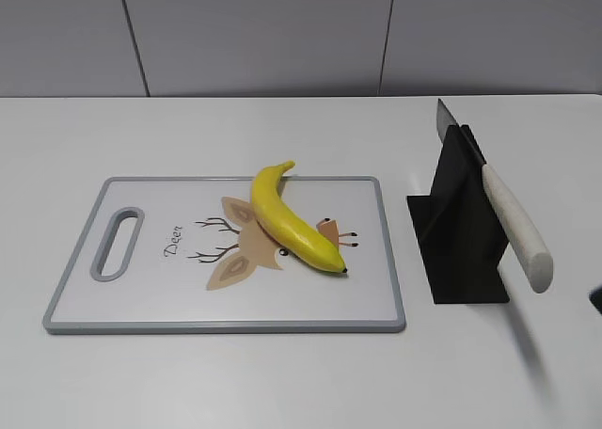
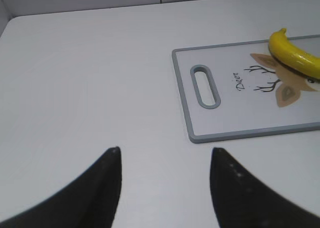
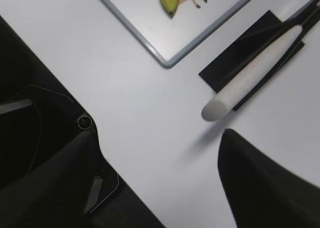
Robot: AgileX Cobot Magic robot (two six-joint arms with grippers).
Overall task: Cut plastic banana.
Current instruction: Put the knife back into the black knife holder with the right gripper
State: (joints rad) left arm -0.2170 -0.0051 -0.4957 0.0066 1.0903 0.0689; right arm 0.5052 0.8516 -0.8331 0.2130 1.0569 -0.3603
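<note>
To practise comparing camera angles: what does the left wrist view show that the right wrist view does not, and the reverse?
Only the left wrist view shows the cutting board's handle slot, the "Deer" lettering and the left gripper, open. Only the right wrist view shows the knife on its black stand. Both share the plastic banana on the cutting board and the white table.

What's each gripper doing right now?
Left gripper: open, empty, above bare table.
Right gripper: open, empty, near the knife handle.

I saw bright, even light, soft shadows beside the knife stand [image 1: 463,227] (wrist views blurred up close).
</note>
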